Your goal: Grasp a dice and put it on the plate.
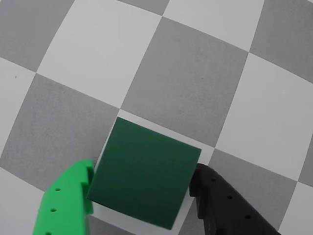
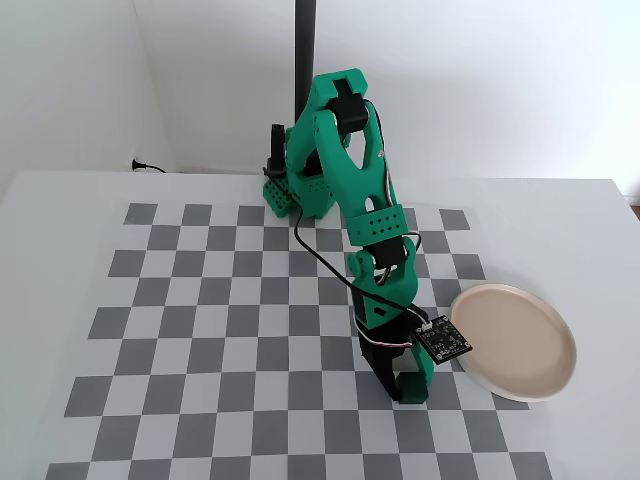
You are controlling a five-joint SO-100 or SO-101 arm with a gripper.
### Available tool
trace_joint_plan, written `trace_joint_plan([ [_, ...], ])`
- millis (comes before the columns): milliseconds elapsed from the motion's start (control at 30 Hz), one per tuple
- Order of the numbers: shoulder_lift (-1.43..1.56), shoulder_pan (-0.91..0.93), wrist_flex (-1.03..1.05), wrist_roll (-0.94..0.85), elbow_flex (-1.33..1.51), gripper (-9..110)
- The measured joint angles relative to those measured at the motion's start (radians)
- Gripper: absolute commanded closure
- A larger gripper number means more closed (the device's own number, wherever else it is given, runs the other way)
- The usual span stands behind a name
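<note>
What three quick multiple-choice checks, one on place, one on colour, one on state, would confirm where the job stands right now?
1. In the fixed view, where is the plate relative to the gripper?
A. To its right
B. To its left
C. Directly under it

2. What colours are the two fingers in the wrist view?
A. Both black
B. One bright green, one black
C. Both white

3. What is the state of the dice?
A. Lying on the plate
B. Between the fingers, over the checkerboard
C. Not in view

Answers: 1 A, the plate sits right of the lowered gripper. 2 B, a green finger flanks the dice's left and a black one its right. 3 B, the plate is empty and the dice sits between the fingers.
</note>
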Motion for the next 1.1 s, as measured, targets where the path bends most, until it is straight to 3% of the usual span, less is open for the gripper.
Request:
trace_joint_plan([
  [233,0.0,0.003,0.0,0.0,0.0,106],
  [1100,0.212,-0.123,0.135,0.015,0.0,106],
])
